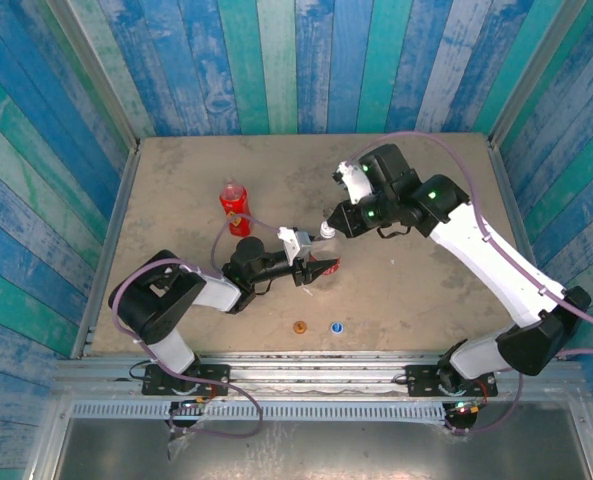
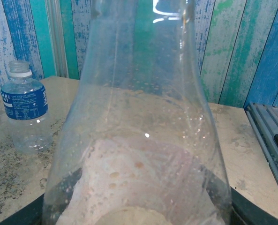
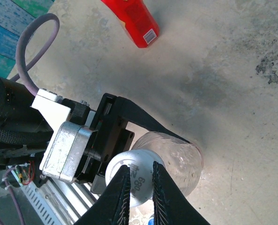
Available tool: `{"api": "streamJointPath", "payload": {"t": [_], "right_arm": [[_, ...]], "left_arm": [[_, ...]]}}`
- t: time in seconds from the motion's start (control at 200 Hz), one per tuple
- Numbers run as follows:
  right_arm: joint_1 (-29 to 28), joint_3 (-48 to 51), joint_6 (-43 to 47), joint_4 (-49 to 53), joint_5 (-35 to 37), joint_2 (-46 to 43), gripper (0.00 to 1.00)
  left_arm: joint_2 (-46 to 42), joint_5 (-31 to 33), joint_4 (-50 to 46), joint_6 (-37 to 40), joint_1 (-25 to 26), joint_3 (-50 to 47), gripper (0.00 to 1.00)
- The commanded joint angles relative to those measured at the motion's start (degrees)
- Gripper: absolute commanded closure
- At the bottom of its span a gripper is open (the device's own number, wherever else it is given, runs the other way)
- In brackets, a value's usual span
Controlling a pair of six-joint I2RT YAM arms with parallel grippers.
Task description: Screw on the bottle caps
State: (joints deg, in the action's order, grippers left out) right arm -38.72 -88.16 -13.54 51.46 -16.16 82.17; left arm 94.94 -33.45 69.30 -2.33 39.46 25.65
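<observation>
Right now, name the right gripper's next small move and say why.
Probably twist the right gripper clockwise to start threading, once its grip is firm. Its jaws stand over the white cap, which rests on the mouth of the clear bottle that the left gripper clamps. Whether they pinch it yet is unclear.

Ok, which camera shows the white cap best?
Right wrist: the white cap is large, its printed top face legible, on the clear bottle, with the fingers of the right gripper across it. Top external gives the cap as a tiny white dot at that gripper's tip. Left wrist gives the bottle's body, cropped at the neck.
</observation>
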Motion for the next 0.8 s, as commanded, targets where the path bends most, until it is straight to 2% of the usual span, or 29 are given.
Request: {"api": "streamJointPath", "payload": {"t": [0.0, 0.19, 0.401, 0.526, 0.651, 0.701, 0.746, 0.796], "right_arm": [[0.0, 2.1, -1.0, 4.2, -2.4, -0.9, 0.83], [0.0, 2.1, -1.7, 3.3, -4.2, -1.9, 0.8], [0.0, -0.1, -1.2, 1.9, -1.9, -2.4, 0.75], [0.0, -0.9, 2.4, 1.8, -1.0, -3.5, 0.6], [0.0, 0.8, 13.4, 1.4, -0.5, -5.9, 0.47], [0.1, 2.0, 15.6, 0.4, 2.0, -6.9, 0.46], [0.7, 2.4, 15.7, -0.2, 4.1, -7.2, 0.52], [2.0, 1.1, 14.1, 0.2, 2.9, -6.4, 0.55]], "left_arm": [[0.4, -0.8, -2.9, -0.8, 0.2, 0.4, 0.39], [1.0, -1.4, -2.7, -1.0, 0.2, 0.8, 0.39], [0.6, -1.6, -2.9, -0.8, 0.2, 0.7, 0.39], [0.1, -1.8, -3.2, -0.6, 0.2, 0.3, 0.39], [-0.5, -3.3, -3.6, -0.2, 0.3, -0.1, 0.39], [-0.6, -3.9, -3.8, -0.1, 0.2, -0.2, 0.39], [-0.6, -4.4, -4.0, -0.1, 0.3, -0.3, 0.39], [-0.8, -4.4, -4.1, 0.0, 0.2, -0.5, 0.39]]}}
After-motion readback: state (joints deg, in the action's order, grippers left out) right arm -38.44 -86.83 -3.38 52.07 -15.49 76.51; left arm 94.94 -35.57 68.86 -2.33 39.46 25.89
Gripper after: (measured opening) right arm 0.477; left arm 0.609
